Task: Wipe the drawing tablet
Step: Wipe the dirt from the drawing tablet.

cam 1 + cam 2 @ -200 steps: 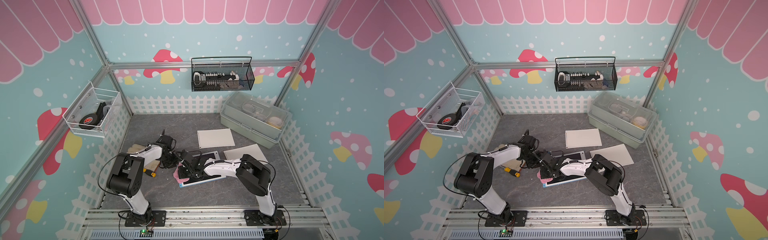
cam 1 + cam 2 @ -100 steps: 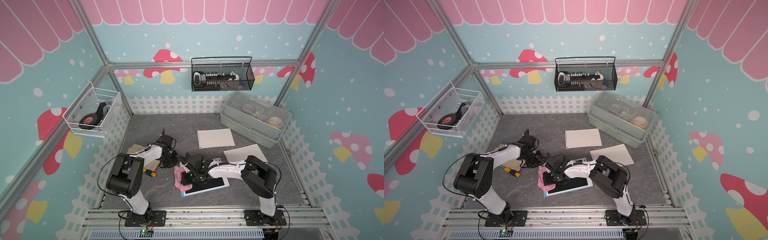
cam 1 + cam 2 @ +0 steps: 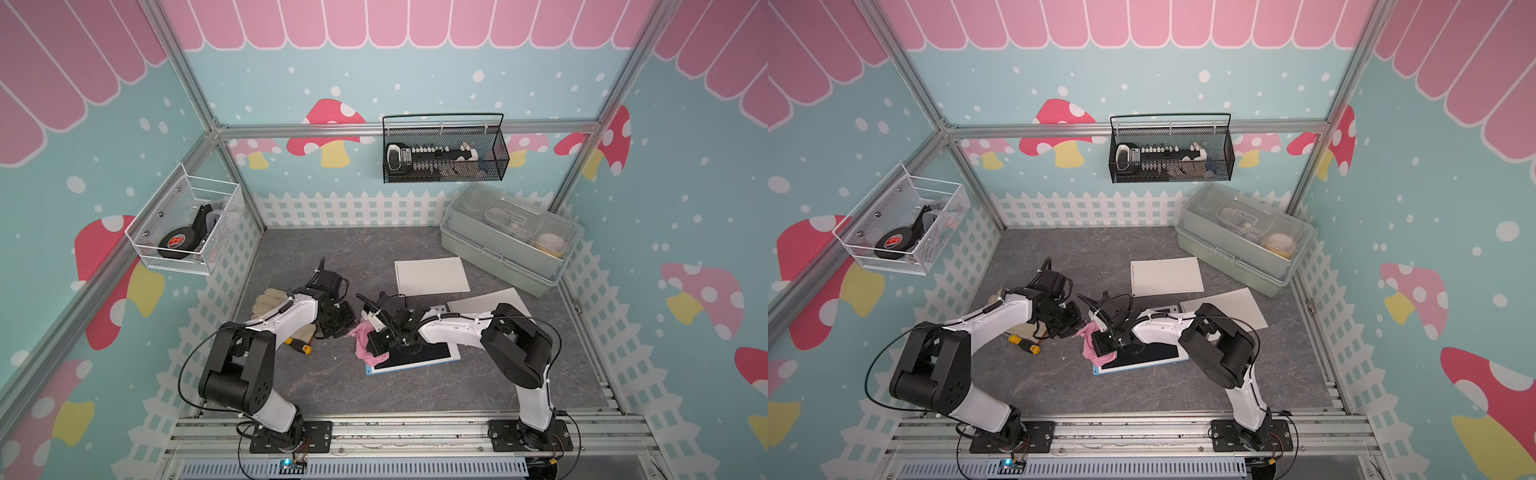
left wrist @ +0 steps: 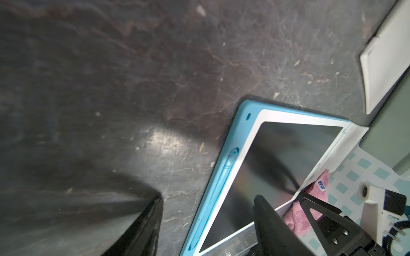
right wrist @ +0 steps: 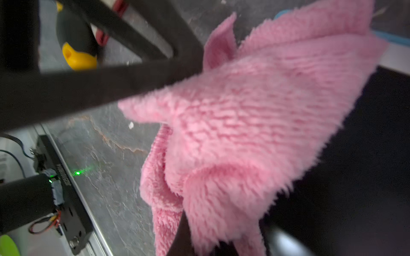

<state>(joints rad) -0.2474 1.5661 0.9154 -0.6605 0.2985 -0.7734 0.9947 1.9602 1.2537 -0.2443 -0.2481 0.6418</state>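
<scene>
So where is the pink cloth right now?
In both top views the pink cloth lies bunched at the drawing tablet's left end, pinched in the right gripper, with a screwdriver further left.

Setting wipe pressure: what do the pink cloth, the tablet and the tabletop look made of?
The pink cloth: fluffy microfibre-like fleece, matte; long fuzzy pile, soft folds.
The drawing tablet: dark glossy screen, probably plastic film, mirrors shapes above it; white bezel and light-blue frame look like smooth moulded plastic.
The tabletop: grey marble-print sheet, likely vinyl, slight sheen, fine scratches.
</scene>
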